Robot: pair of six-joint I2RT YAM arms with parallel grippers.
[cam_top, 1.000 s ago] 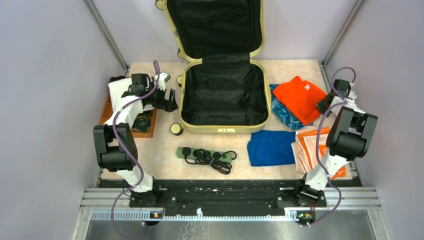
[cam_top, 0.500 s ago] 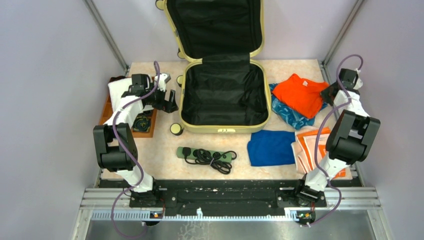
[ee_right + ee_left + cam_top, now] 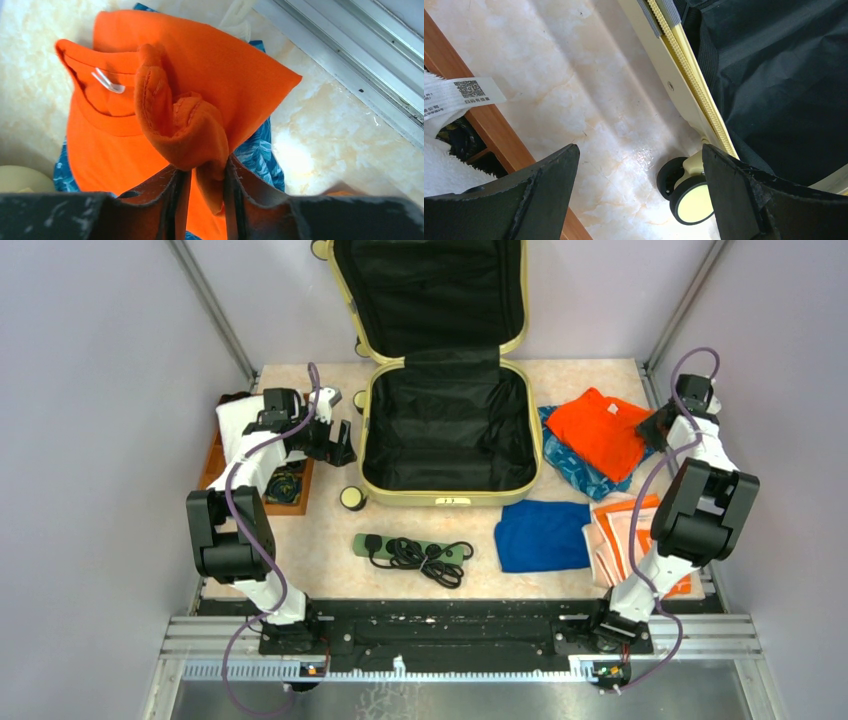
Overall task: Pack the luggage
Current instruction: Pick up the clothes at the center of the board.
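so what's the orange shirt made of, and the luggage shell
Orange shirt: soft matte knit, likely cotton jersey; stitched ribbed collar, limp folds. Luggage shell: smooth pale yellow hard plastic by the look, faint sheen, rigid rounded rim; lining is wrinkled black woven fabric.

A bunched fold of an orange T-shirt (image 3: 215, 65) sits loose between the opening fingers of the right gripper (image 3: 204, 172). The shirt lies over a blue leaf-print garment (image 3: 257, 150) on a pale marbled tabletop (image 3: 320, 140) near a metal rail (image 3: 360, 55).
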